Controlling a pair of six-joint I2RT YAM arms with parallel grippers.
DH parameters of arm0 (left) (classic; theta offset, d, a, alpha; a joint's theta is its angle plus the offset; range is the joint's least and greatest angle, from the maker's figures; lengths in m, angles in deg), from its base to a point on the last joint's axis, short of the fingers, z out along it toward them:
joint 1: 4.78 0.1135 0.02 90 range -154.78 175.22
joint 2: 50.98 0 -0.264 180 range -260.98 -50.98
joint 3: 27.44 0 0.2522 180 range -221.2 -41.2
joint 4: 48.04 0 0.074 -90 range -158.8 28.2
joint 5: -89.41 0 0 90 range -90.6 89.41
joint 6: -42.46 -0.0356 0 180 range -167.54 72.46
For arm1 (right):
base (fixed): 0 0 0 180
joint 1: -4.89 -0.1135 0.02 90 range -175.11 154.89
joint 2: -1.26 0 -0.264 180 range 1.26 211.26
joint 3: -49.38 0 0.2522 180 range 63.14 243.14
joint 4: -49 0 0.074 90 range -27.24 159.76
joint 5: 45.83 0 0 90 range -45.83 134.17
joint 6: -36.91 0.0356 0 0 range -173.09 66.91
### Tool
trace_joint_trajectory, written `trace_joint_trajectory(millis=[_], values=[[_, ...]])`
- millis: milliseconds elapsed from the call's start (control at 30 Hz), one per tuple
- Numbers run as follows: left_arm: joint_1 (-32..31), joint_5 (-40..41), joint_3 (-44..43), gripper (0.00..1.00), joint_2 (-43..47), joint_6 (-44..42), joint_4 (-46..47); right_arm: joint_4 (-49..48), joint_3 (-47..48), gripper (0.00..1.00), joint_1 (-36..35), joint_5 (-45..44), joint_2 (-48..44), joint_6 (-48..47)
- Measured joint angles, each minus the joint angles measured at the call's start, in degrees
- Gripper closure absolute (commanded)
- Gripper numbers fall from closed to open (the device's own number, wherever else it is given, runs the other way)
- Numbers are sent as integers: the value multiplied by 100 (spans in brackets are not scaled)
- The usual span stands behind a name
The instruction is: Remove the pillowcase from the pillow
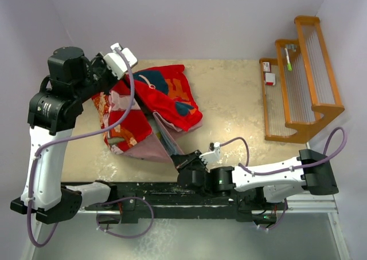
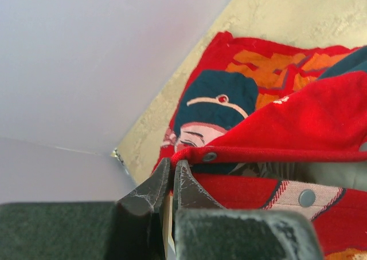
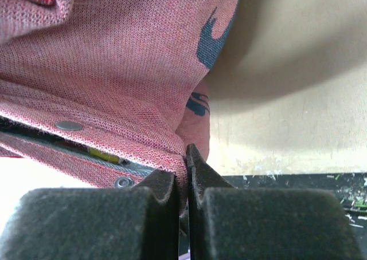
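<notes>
1. Pinches pillowcase's [image 1: 166,94] pink hem at 6 o'clock with right gripper [image 3: 187,157] — an anchor.
2. Clamps red snap edge at 10 o'clock with left gripper [image 2: 173,171], seemingly stretching the mouth.
3. Leaves pillow [image 2: 335,175] a pale sliver inside.

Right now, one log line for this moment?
left tool: shut on pillowcase hem | right tool: shut on pink inner edge | pillow: inside, visible at opening | case: not yet off

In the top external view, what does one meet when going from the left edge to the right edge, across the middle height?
The left arm → pillowcase → wooden rack.
</notes>
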Motion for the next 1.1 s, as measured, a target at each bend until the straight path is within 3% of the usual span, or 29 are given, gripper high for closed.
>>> trace_joint_trajectory(millis=[133,400,433,500,567,633,800,1100], values=[[-55,74,79,100,-76,0,-190,-120,-267,100,-157,-37,57,693],[-72,369,92,100,-140,9,-107,-9,-216,100,-175,-177,-61,1008],[-72,339,85,100,-140,39,-120,7,-214,93,-181,-184,-79,977],[-68,129,15,100,-142,162,-232,101,-144,54,-210,-243,-81,636],[-33,-221,-170,100,-142,306,-385,260,76,34,-254,-247,-76,-286],[48,-664,-361,100,-114,472,-444,96,319,22,-302,-140,-105,-1652],[111,-1510,-136,100,190,907,-501,-487,1346,19,-192,516,-334,-4409],[118,-2087,-37,100,184,1165,-702,-374,2347,27,120,960,24,-5464]])
